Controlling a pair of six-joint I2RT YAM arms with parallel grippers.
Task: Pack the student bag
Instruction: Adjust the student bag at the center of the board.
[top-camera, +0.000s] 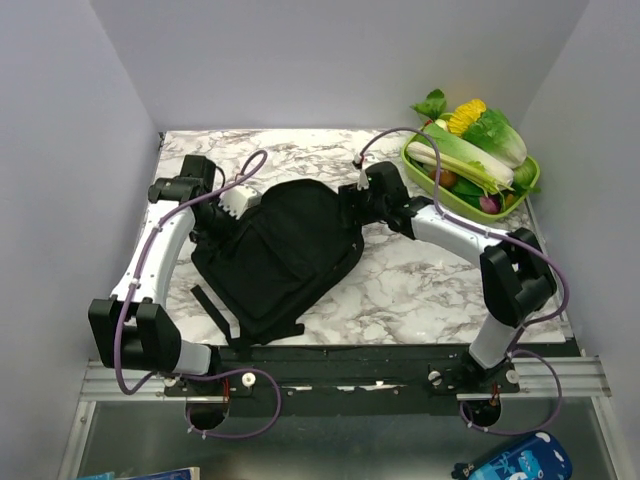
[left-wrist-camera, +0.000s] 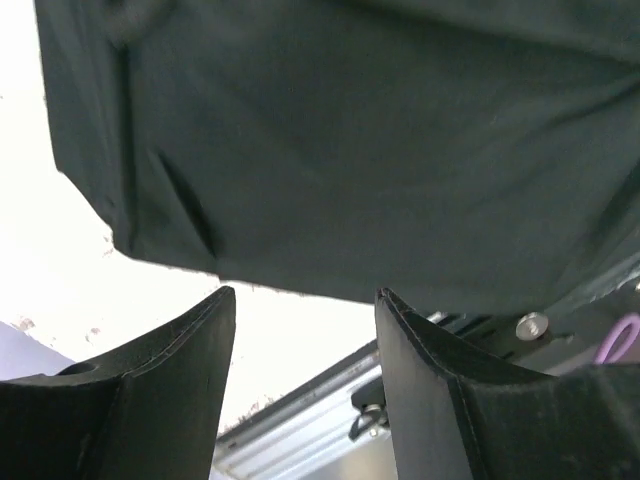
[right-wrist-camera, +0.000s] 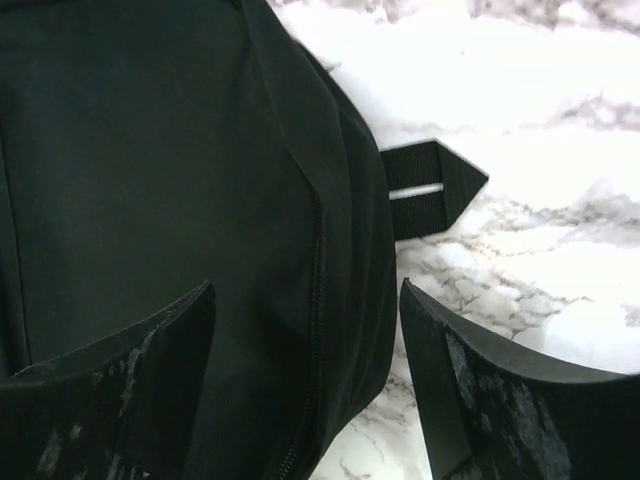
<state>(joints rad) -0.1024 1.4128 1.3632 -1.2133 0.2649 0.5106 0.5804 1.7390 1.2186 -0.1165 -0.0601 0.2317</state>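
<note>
The black student bag lies flat on the left half of the marble table, straps trailing toward the near edge. My left gripper is at the bag's upper left edge; in the left wrist view it is open, with the bag's fabric just beyond the tips. My right gripper is at the bag's upper right corner; in the right wrist view it is open, its jaws either side of the bag's zippered side seam. A strap end lies on the marble.
A green tray holding vegetables stands at the back right corner. A blue patterned pouch lies below the table's near rail. Grey walls close in left, right and behind.
</note>
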